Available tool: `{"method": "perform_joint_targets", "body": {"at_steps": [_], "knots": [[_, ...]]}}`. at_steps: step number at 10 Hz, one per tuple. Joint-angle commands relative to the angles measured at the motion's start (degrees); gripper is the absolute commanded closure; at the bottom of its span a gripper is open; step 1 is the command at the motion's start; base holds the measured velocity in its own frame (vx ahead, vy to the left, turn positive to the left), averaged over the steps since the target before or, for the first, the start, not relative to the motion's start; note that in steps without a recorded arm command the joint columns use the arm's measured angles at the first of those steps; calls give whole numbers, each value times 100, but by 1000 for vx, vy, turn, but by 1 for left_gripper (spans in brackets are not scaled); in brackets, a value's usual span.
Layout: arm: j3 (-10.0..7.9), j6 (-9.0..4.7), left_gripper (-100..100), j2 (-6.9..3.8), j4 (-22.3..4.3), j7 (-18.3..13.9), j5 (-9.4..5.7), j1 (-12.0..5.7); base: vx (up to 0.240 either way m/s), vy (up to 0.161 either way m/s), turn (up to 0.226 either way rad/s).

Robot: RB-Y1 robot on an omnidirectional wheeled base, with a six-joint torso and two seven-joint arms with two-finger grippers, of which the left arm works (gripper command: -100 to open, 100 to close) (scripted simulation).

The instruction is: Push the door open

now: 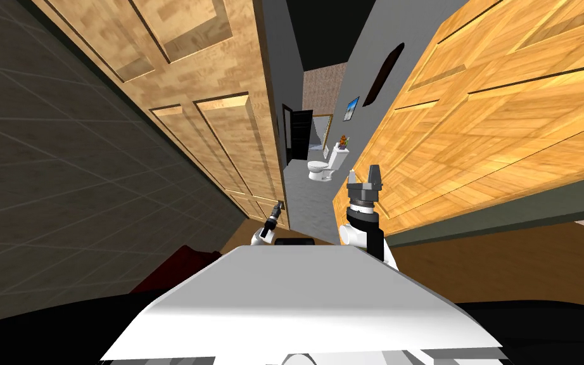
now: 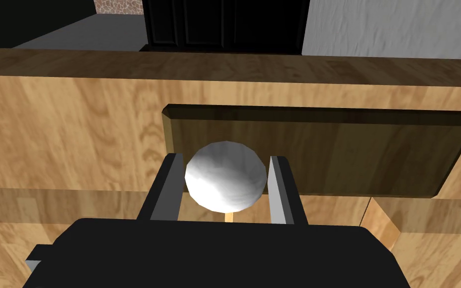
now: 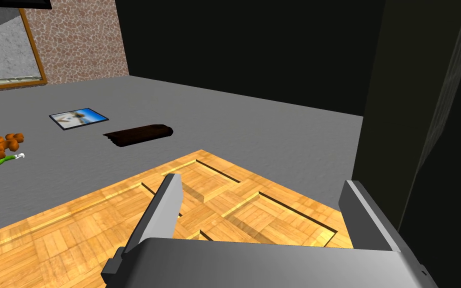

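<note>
At the edge of the door (image 2: 64, 130), the left gripper (image 2: 225, 159) clamps the white knob (image 2: 224, 179); the right gripper (image 3: 262, 180) stands wide open, empty. The door is likely rigid and heavy and the knob smooth, so push squarely there.

So the knob (image 2: 224, 180) between the left gripper (image 2: 227, 159) jaws covers most of its own stem (image 2: 228, 216). The dark panel (image 2: 364, 150) behind the jaws is partly blocked by knob and fingers (image 2: 167, 195) too.
</note>
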State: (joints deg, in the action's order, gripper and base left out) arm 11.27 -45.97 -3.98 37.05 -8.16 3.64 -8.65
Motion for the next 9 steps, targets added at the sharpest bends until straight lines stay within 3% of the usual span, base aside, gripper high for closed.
{"method": "perform_joint_targets", "body": {"at_steps": [1, 9], "knots": [[-85, 1, 100, -37, -10, 36, -41, -3, 93, -30, 12], [-420, 7, 100, -128, -51, 178, -206, -14, 158, -86, 38]]}}
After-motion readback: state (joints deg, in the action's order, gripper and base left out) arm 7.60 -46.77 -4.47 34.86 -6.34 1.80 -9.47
